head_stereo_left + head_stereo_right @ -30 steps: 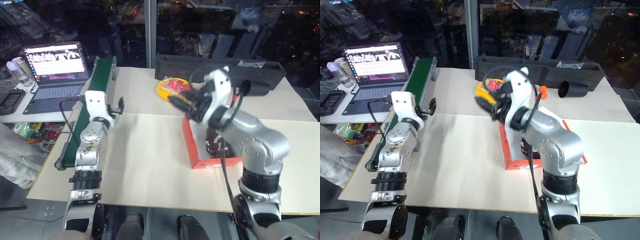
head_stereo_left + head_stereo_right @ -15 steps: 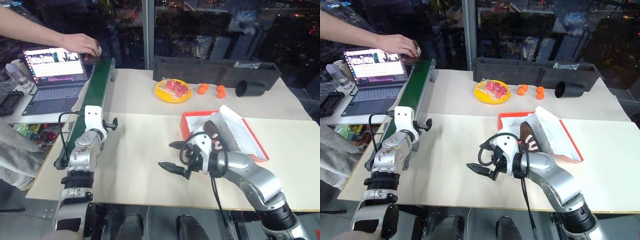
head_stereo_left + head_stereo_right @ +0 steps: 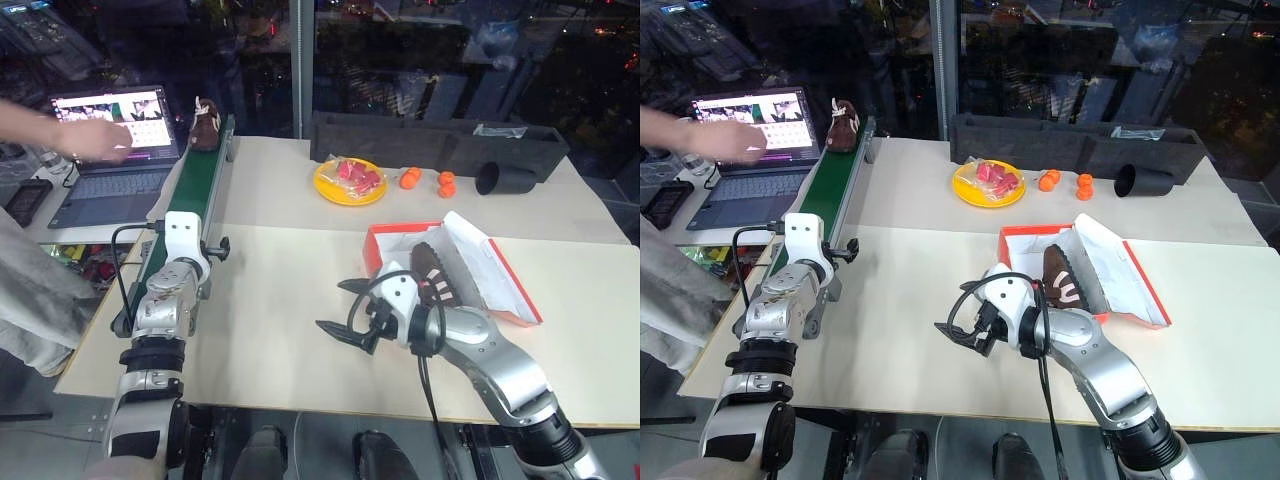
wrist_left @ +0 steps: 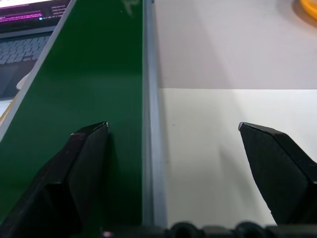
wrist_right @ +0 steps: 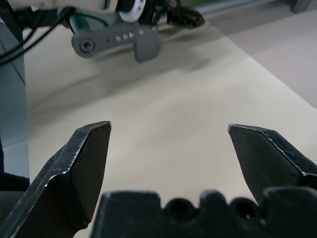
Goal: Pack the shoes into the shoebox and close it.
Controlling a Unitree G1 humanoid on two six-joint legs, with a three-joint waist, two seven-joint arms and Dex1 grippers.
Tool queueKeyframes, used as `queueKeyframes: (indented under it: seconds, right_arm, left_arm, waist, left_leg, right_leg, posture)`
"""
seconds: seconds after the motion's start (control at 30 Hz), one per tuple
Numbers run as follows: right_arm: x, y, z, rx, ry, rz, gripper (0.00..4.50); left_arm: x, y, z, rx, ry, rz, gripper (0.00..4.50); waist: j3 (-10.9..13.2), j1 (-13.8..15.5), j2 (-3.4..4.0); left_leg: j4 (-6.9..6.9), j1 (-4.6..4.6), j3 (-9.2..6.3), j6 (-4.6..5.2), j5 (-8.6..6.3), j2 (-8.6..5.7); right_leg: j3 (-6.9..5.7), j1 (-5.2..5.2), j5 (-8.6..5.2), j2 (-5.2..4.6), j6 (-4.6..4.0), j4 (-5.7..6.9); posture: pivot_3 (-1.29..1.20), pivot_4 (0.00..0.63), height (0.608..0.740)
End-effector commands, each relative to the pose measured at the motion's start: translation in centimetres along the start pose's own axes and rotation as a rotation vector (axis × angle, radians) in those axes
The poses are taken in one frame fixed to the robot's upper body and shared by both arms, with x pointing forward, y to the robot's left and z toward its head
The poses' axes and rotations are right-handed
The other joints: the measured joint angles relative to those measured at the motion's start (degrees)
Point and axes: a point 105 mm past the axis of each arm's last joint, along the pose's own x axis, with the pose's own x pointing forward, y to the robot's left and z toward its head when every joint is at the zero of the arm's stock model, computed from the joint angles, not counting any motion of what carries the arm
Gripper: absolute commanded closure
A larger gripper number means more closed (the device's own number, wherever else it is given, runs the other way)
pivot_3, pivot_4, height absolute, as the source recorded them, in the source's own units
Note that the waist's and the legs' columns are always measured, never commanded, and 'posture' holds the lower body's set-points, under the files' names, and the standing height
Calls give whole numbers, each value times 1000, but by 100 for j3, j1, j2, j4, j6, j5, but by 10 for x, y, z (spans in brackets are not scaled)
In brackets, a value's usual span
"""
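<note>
Partly hidden shoes and cut-off edges

Just beyond the right end effector, the shoe in the shoebox has its near end hidden behind the robot's wrist, and the box's lid graphic faces away. Far ahead of the left end effector, the second shoe on the green conveyor is too small to make out stripes. A person's arm is cut by the frame edge.
</note>
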Motion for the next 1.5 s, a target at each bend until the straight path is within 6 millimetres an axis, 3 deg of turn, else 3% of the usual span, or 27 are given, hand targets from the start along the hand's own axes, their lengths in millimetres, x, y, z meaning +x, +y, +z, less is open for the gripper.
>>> queueKeyframes:
  seconds: [0.03,0.2,0.5,1.5]
  right_arm:
    - [-1,-1,4,-25,-22,-13,13]
    - [-1,-6,5,22,-40,-44,13]
    - [0,-8,-1,26,-13,-72,13]
    - [2,-13,-3,34,-8,-111,13]
  left_arm:
    - [1,3,18,8,-61,13,0]
    - [1,7,18,23,-58,44,0]
    - [1,34,31,9,-115,181,0]
    - [2,39,34,20,-125,205,0]
  waist:
    - [0,-2,0]
    - [0,-11,0]
    - [-1,-6,-2]
    - [-1,4,-2]
  left_leg:
    - [0,0,0,0,0,0]
    - [0,3,-1,0,0,1]
    - [0,3,-1,0,0,0]
    - [1,3,0,0,1,-1]
  right_leg:
    - [0,0,0,0,0,1]
    - [0,0,0,1,0,5]
    - [0,0,0,0,0,5]
    - [0,-1,0,0,0,13]
  posture:
    - [0,150,699]
    - [0,150,699]
    - [0,150,699]
    - [0,150,699]
